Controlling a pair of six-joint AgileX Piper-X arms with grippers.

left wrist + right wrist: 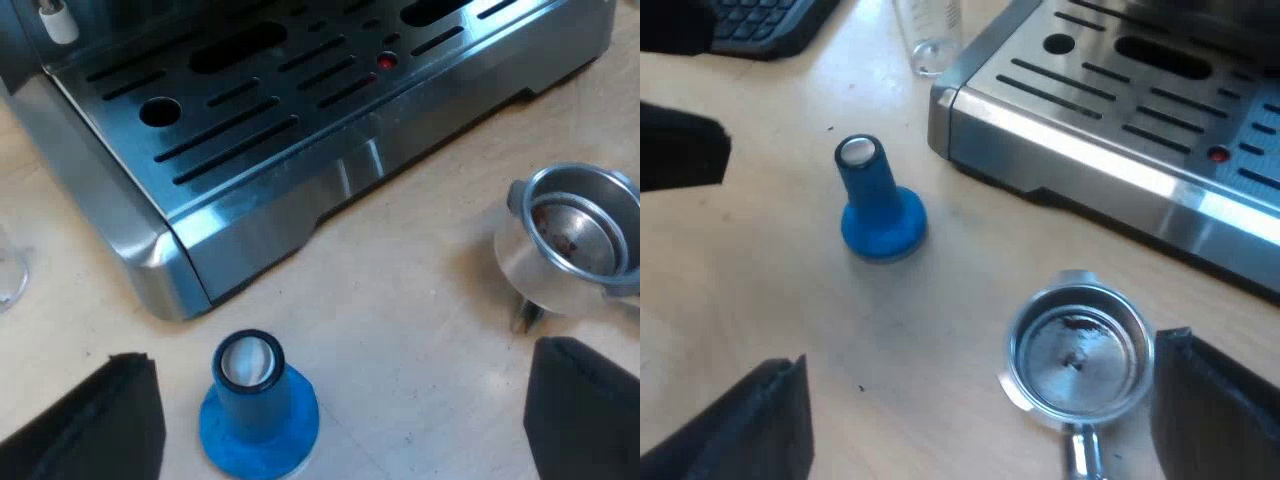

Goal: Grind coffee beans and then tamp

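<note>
A blue tamper (255, 405) stands upright on the wooden table, its base down, just before the espresso machine's drip tray (250, 110). My left gripper (340, 355) hovers above it, open, and the tamper sits nearer one finger (100, 425). The metal holder (575, 235) lies on the table by the other finger, basket up with only traces of coffee inside. My right gripper (982, 350) is open over the table between the tamper (878, 205) and the holder (1080, 350). The holder's basket is close to one finger (1220, 410), and its handle runs out of sight.
A measuring glass (930, 35) stands at the corner of the machine's slotted steel tray (1120, 110). A dark keyboard (760, 20) lies beyond the tamper. My left gripper's black fingers jut in beside the tamper. Bare tabletop lies between tamper and holder.
</note>
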